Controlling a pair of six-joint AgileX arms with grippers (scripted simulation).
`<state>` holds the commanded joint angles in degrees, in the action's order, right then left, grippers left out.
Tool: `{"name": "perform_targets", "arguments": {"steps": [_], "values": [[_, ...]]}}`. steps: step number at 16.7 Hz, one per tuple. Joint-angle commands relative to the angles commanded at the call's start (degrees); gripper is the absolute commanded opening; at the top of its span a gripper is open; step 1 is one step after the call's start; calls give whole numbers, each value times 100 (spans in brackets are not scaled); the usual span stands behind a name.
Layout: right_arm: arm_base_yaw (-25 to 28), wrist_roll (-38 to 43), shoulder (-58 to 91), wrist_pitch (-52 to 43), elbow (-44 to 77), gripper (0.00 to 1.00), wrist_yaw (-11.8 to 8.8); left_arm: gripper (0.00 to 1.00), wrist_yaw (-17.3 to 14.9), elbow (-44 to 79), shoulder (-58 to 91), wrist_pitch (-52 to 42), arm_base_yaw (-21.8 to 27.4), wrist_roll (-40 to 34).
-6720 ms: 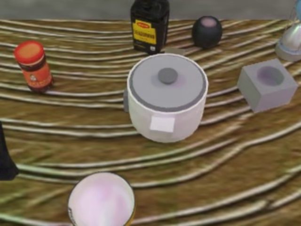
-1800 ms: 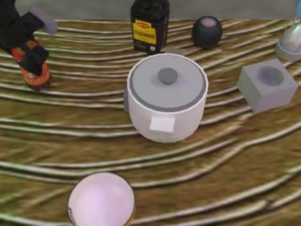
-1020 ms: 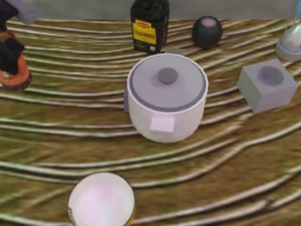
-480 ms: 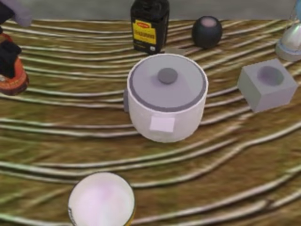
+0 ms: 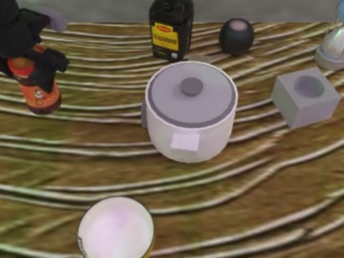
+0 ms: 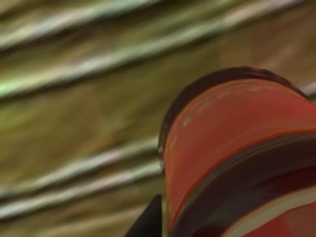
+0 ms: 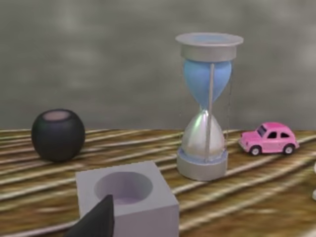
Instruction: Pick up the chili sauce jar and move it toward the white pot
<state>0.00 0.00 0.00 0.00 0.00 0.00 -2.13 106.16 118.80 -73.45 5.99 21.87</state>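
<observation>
The chili sauce jar [image 5: 38,91], with a red-orange lid and an orange-red label, hangs at the far left of the table. My left gripper [image 5: 31,65] is shut on it just below the lid, with a black finger on each side. In the left wrist view the jar [image 6: 237,148] fills the lower right of the picture beside one dark fingertip [image 6: 148,224]. The white pot [image 5: 191,121], with its grey lid and round knob [image 5: 191,86], stands at the table's middle, well to the right of the jar. My right gripper [image 7: 101,222] is out of the top view, parked near the grey cube.
A black bottle with a yellow label [image 5: 171,29] and a dark sphere [image 5: 236,36] stand behind the pot. At the right are a grey cube with a round hollow [image 5: 306,95], an hourglass [image 7: 206,113] and a pink toy car [image 7: 269,138]. A white-topped can [image 5: 115,228] stands at the front.
My left gripper closed on the jar, carried it toward the table's left edge, and has now swung it back to the right, toward the pot. Nothing else has moved.
</observation>
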Motion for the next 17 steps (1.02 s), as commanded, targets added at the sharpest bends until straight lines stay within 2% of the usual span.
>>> {"name": "perform_targets", "arguments": {"steps": [5,8,11,17], "values": [[0,0,0,0,0,100,0,0,214,-288,4,429,640,-2333],[0,0,0,0,0,100,0,0,313,-475,24,616,952,-3355],[0,0,0,0,0,100,0,0,366,-589,37,715,1124,-3831],[0,0,0,0,0,100,0,0,361,-604,21,732,1106,-3847]]}}
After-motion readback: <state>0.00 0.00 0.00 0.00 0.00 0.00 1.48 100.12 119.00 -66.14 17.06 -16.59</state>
